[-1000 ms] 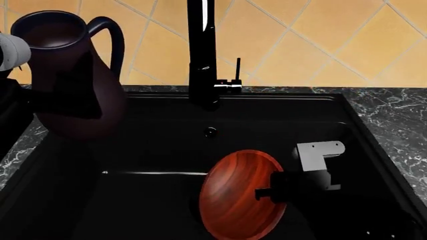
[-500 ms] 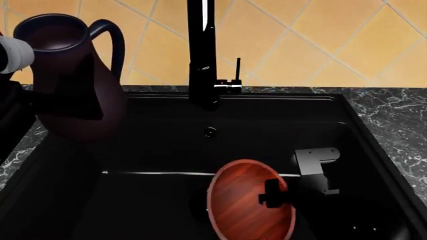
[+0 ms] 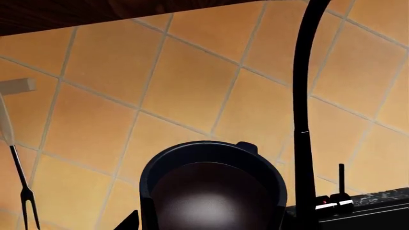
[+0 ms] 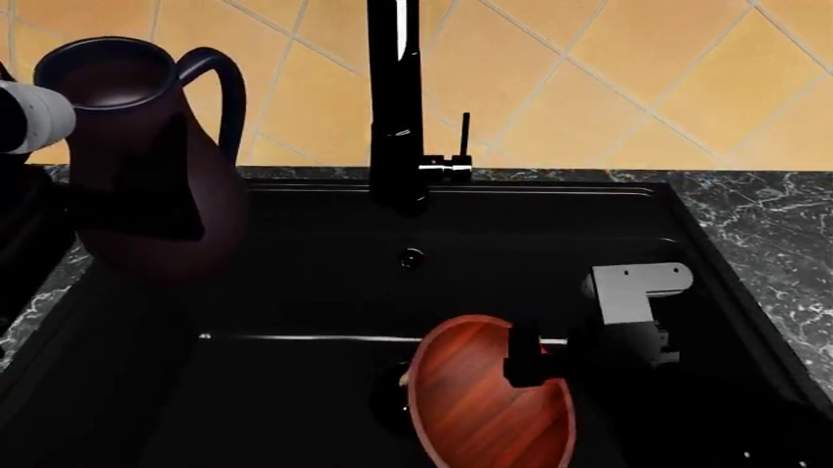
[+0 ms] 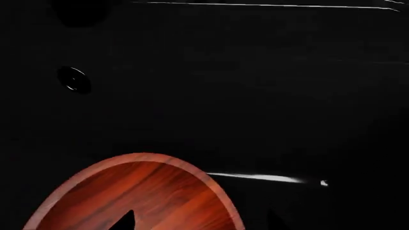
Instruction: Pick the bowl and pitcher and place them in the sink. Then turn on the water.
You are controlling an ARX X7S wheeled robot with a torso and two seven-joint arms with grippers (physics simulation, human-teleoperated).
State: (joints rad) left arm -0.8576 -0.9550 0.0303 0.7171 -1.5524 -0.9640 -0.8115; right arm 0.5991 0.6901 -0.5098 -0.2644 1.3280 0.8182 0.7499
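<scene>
- Below, in the head view, the right gripper point(image 4: 524, 357) is open around the rim of the bowl point(image 4: 475, 405), one dark finger showing against the inner wood face.
- Bowl position: tilted on edge, low inside the sink point(image 4: 312, 292), toward its right and near part. Whether the lower rim touches the basin floor cannot be told.
- Right wrist view: the bowl point(image 5: 143, 196) fills the near part of the picture, with the sink's dark floor and the round drain point(image 5: 73, 79) beyond it.
- Left gripper point(image 4: 143, 210): closed on the belly of the pitcher point(image 4: 143, 156), judging by the dark finger laid across it; the far finger is hidden.
- Pitcher position: upright, held above the sink's left rear corner, its looped handle turned toward the faucet point(image 4: 394, 97).
- Left wrist view: the open mouth of the pitcher point(image 3: 213, 191) lies directly ahead of the camera, the faucet point(image 3: 305, 120) to one side.
- Governing relation: the pitcher's long axis is vertical and the basin floor lies straight below it, so the likely move is a plain descent.
- Faucet lever point(image 4: 462, 146): just right of the faucet column; only the right arm is free to reach it. No water runs.
</scene>
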